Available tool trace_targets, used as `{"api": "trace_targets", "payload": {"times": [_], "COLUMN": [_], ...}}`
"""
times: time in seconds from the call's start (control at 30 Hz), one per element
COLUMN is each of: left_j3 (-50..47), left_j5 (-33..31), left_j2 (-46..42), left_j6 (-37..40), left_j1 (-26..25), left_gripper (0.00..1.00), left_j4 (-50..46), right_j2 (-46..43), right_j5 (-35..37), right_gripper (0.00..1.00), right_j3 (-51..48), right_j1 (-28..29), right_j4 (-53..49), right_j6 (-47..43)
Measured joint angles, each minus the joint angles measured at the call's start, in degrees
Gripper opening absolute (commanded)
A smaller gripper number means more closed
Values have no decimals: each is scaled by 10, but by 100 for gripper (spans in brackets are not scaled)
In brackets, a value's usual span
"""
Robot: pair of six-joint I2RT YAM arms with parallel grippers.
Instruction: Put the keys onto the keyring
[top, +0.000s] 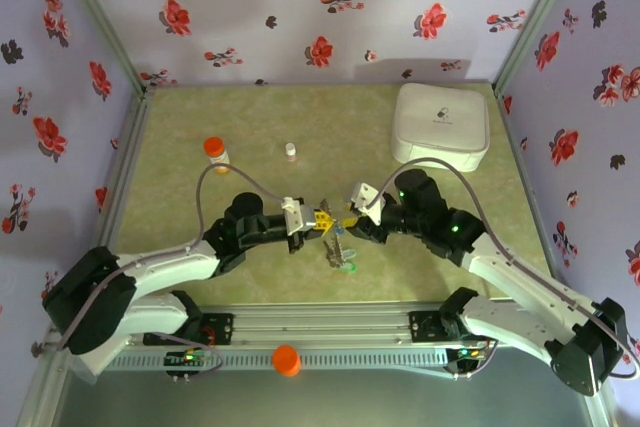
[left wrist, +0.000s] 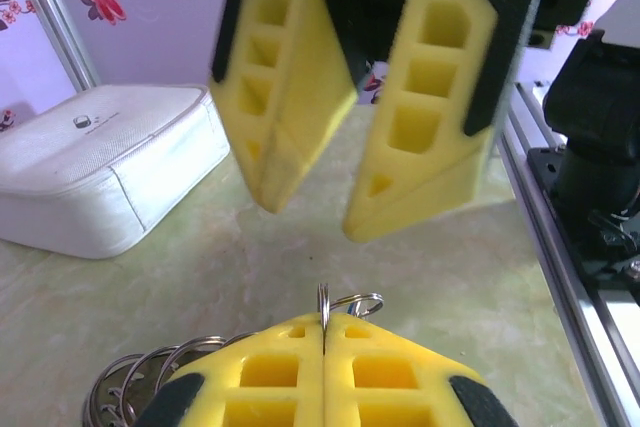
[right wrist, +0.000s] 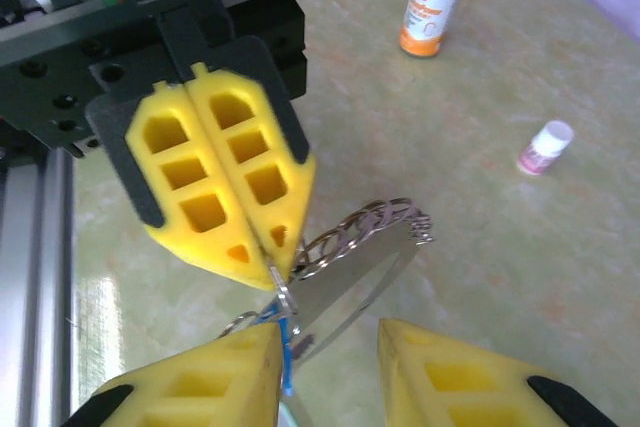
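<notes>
one keyring (right wrist: 404,269) — tight in left gripper (right wrist: 272,259)

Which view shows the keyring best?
Right wrist: the keyring is sharp and close, pinched by the shut left gripper, its loops spread out. Left wrist catches some rings at its bottom edge; top external, a tiny cluster.

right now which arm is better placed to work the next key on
Right: the right gripper is open and free, facing the left gripper, which is shut on a metal ring and steadying it.
</notes>
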Motion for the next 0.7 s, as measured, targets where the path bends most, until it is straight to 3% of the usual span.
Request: {"api": "trace_targets", "payload": {"times": [0.3, 0.7], "left_j3": [-21, -21], "left_j5": [-10, -12], "left_j2": [18, 18], "left_j6": [-42, -52], "left_j1": [0, 0], "left_gripper": [0, 0], "left_j4": [91, 112], "right_j2": [-14, -1], "right_j5": [0, 2], "right_gripper": [36, 39], "right_j3": [-64, -69], "right_j1": [0, 0], "right_j4": [45, 92], "right_j6": [37, 41]}}
